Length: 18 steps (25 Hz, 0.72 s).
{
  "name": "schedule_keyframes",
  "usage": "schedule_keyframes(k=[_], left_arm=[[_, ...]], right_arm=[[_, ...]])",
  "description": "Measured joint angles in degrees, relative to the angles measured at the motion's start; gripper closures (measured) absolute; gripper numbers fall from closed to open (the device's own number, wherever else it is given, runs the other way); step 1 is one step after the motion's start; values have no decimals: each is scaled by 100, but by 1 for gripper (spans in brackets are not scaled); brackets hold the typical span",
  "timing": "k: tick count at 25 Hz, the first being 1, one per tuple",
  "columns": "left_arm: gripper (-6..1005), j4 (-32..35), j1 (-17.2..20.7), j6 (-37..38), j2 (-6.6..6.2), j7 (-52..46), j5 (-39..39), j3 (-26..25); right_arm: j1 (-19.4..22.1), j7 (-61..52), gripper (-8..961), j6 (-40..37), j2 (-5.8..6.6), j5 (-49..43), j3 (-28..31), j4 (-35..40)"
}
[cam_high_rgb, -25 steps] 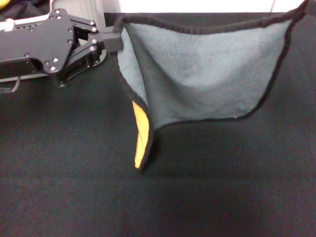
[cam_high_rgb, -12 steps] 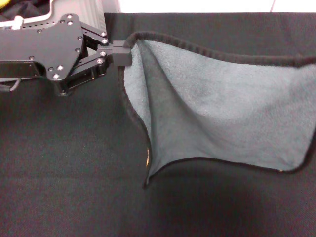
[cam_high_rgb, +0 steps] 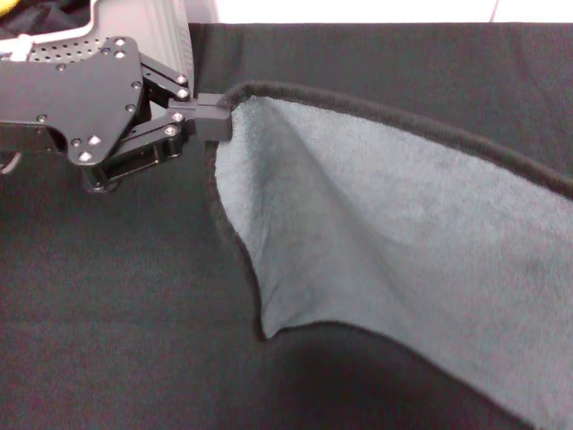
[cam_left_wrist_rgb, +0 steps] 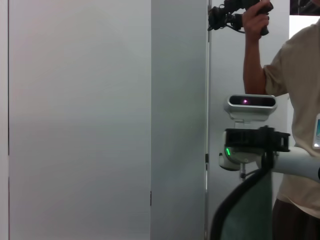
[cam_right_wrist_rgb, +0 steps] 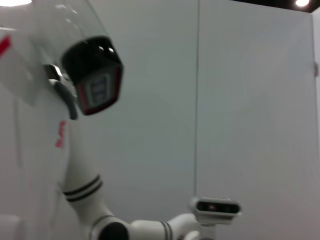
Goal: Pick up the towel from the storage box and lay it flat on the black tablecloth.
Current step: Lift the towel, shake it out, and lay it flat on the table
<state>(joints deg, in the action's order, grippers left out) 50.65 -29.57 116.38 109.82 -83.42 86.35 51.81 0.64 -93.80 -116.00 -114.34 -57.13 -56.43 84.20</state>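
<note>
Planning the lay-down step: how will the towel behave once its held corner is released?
Probably floppy: the towel sags and folds below the corner pinched by the left gripper. It looks light, hanging from its top edge. Its fleecy face likely grips the black tablecloth rather than sliding.

A robotics lab: bare white partition panels, a person holding a black device, and a white robot's arm.
</note>
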Motion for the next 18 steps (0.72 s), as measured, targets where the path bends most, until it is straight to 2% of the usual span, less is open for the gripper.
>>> schedule_keyframes(k=[8,11,18], left_arm=[[977,17,339,6,-6,-14,-157,58],[977,-59,431,3,21,97,-78,62],[976,-539,145,-181,158,627,370,26]], right_arm=[[-62,51,946,-378,-8,153,5,-828],[-247,226,946,-347,-1,-95,154,-1571],[-820,458,946,-354,17,-836,871,-2767]])
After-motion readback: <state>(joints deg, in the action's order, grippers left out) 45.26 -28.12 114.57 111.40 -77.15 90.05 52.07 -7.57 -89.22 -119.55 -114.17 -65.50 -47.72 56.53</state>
